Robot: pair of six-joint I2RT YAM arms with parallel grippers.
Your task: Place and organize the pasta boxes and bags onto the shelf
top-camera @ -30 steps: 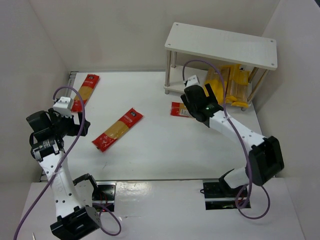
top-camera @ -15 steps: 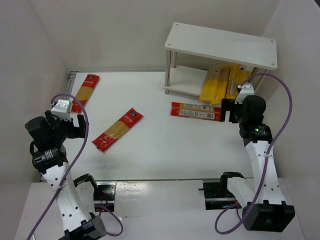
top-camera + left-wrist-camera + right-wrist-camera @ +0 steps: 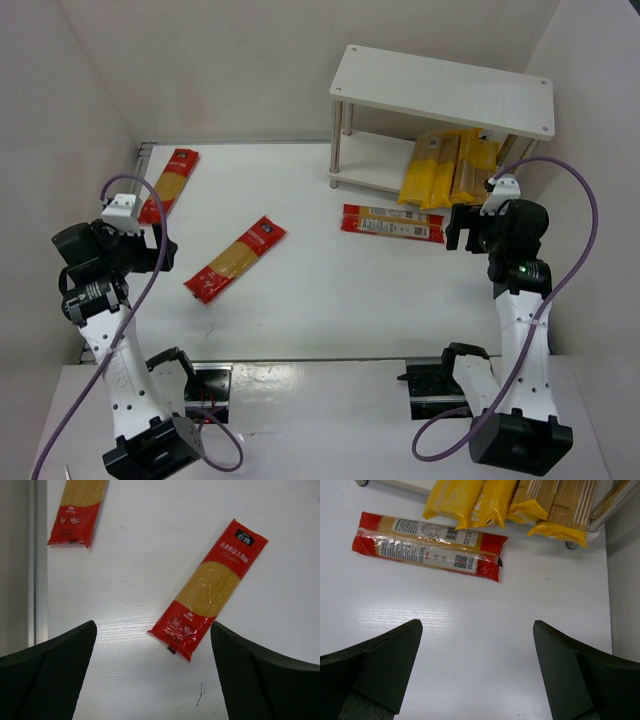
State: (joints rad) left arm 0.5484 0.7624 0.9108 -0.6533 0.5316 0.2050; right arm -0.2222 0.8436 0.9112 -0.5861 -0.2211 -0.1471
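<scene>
My main worry is the lower tier of the shelf, which stands at the counter's far right corner. The yellow packs lie there slantwise, bunched at its right end, with their near ends hanging out over the front edge. If I slide another pack in beside them, I judge it could drag them off or jam against the thin round legs, and the light shelf itself might skid. The red labelled packs, which look like a pair lying side by side and touching, sit on the counter just in front of the shelf. They are flat, long and narrow, wrapped in glossy clear film over stiff straight strands, so a finger may slip off or fail to get under them on the smooth white surface. Gripped near one end, such a pack would likely droop or swing. The right end effector hangs above bare counter near them, fingers spread wide and holding nothing. The left end effector, equally wide apart and empty, looks down on a red-ended pack lying aslant mid-counter. Another red-ended pack lies along the left edge, close enough to the metal rail there that a finger could catch on it.
</scene>
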